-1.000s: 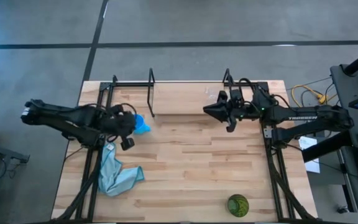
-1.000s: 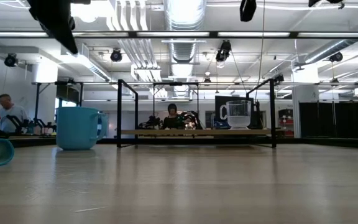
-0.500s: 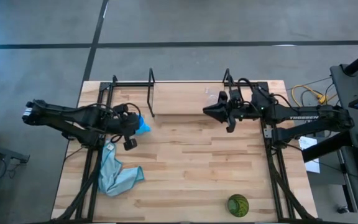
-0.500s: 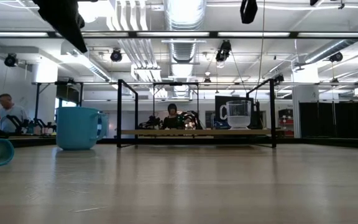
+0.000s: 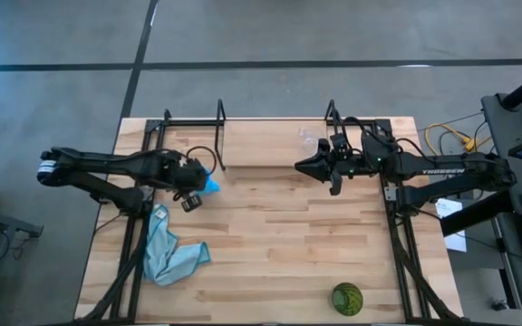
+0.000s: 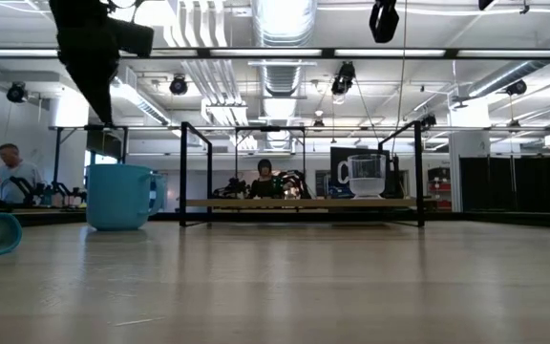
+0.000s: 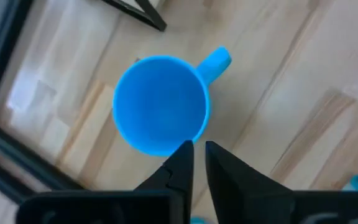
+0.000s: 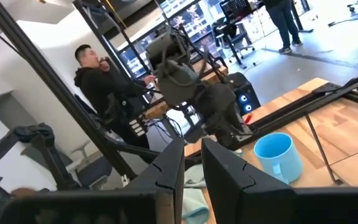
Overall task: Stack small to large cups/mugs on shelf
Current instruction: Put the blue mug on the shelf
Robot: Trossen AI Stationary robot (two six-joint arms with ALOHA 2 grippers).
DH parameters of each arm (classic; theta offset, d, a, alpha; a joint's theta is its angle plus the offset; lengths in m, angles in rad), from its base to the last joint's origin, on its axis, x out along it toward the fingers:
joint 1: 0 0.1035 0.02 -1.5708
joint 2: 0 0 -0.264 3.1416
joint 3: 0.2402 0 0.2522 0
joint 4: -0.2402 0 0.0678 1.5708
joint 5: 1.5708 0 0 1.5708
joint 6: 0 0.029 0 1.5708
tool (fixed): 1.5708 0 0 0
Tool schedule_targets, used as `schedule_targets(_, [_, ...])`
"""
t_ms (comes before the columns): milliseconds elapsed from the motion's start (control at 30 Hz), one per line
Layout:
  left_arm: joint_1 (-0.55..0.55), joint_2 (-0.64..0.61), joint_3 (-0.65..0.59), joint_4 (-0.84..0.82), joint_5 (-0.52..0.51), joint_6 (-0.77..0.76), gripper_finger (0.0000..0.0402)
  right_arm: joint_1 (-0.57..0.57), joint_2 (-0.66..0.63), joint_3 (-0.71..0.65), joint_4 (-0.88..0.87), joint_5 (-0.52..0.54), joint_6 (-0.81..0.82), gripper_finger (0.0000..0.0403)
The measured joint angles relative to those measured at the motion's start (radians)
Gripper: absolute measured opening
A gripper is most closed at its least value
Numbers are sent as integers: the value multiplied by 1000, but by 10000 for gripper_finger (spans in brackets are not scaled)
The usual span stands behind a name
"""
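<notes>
The bright blue mug (image 7: pixel 160 102) stands upright on its base on the table near the left edge (image 5: pixel 209 185), handle (image 7: pixel 215 62) sticking out sideways. My left gripper (image 7: pixel 199 155) hangs above it, pointing down, shut, its fingertips over the mug's rim (image 5: pixel 198 186). The small clear cup (image 6: pixel 366 175) stands on the shelf's plank (image 6: pixel 294 203), near its right wire frame. The dark green patterned cup (image 5: pixel 347 298) sits by the table's near edge. My right gripper (image 5: pixel 302 166) waits shut, high beside the shelf (image 8: pixel 192 152).
A light blue cloth (image 5: pixel 166 249) lies crumpled at the near left. The shelf's black wire end frames (image 5: pixel 220 136) stand along the far edge. Bare wood lies between shelf and green cup. People are in the room beyond the table (image 8: pixel 101 78).
My left gripper has moved a little toward the table's right, over the blue mug, and has tipped to point more steeply down. The mug and the other cups have stayed in place.
</notes>
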Motion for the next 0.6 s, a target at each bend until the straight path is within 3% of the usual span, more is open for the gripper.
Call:
schedule_targets(267, [56, 51, -52, 105, 62, 125, 88, 0, 0, 0, 0, 0, 0, 52])
schedule_targets(433, [90, 106, -68, 127, 65, 186, 96, 0, 0, 0, 0, 0, 0, 52])
schedule_targets(600, [123, 157, -109, 188, 141, 262, 95, 0, 0, 0, 0, 0, 0, 52])
